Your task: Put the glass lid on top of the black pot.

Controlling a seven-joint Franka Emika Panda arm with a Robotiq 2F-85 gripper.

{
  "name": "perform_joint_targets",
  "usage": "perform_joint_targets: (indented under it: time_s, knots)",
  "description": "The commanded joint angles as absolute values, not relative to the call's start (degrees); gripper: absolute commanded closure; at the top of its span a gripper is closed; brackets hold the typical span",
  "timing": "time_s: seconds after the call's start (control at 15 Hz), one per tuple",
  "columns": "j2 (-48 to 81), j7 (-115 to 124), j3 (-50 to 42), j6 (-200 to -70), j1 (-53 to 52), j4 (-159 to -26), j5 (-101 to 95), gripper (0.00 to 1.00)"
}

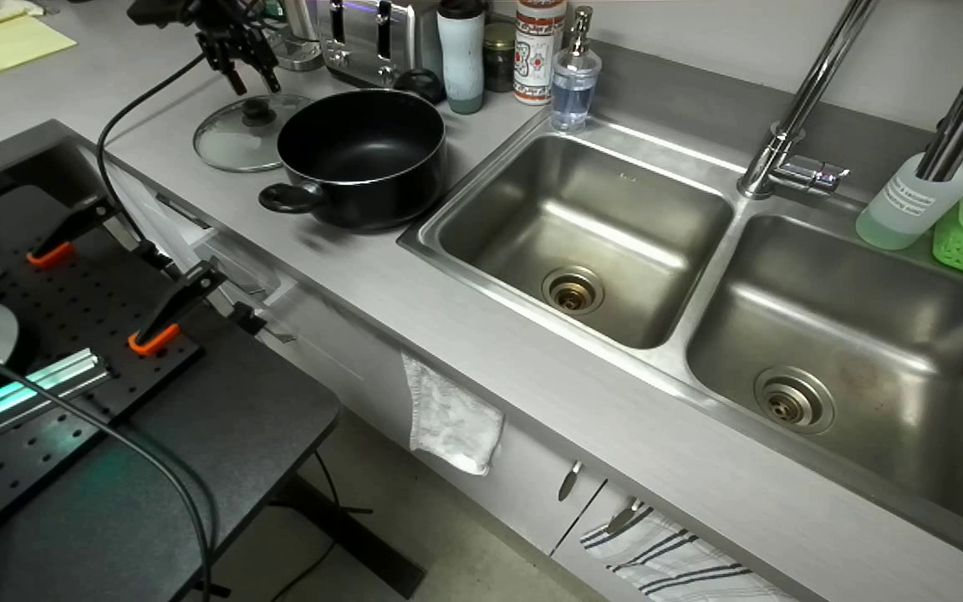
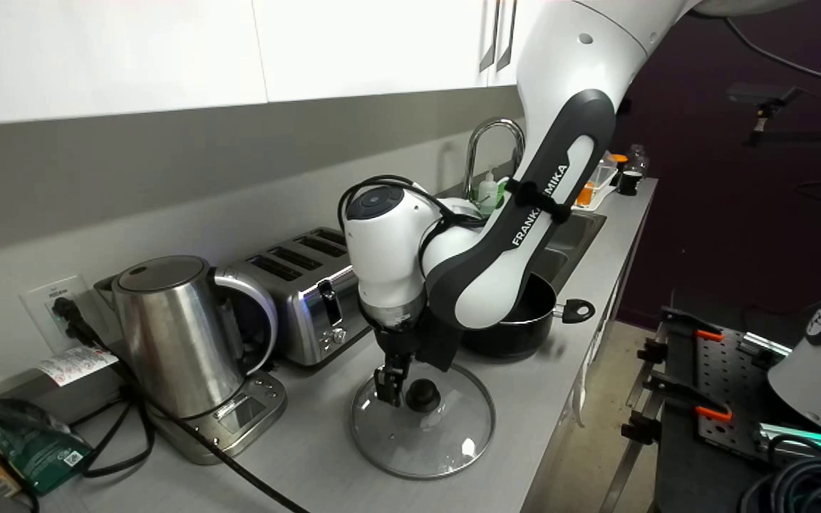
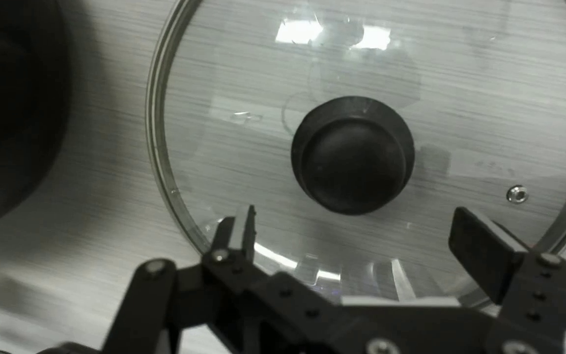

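The glass lid (image 1: 226, 142) lies flat on the counter, its dark knob (image 3: 354, 162) facing up. It also shows in an exterior view (image 2: 446, 445) and in the wrist view (image 3: 234, 162). The black pot (image 1: 373, 196) stands uncovered close beside the lid; it shows partly behind the arm in an exterior view (image 2: 517, 338) and at the left edge of the wrist view (image 3: 8, 108). My gripper (image 1: 256, 86) is open and empty above the lid. In the wrist view the fingers (image 3: 354, 212) are spread wider than the knob, which sits just ahead of them, untouched.
A toaster (image 2: 303, 285) and a steel kettle (image 2: 168, 335) stand along the wall near the lid. A tumbler (image 1: 462, 58) and a soap dispenser (image 1: 575, 79) stand behind the pot. The steel sink (image 1: 565, 234) borders the pot. A black cable (image 2: 218, 452) crosses the counter.
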State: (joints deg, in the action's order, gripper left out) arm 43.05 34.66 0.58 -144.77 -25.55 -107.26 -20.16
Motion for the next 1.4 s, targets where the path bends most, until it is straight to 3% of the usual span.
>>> perform_joint_targets:
  time_s: [0.0, 1.33]
  knots:
    - [45.01, 32.08, -0.05, -142.67, -26.64, -104.46, -18.4, 0.0]
    - [45.16, 27.53, 0.46, -140.62, -26.45, -105.77, -17.76, 0.0]
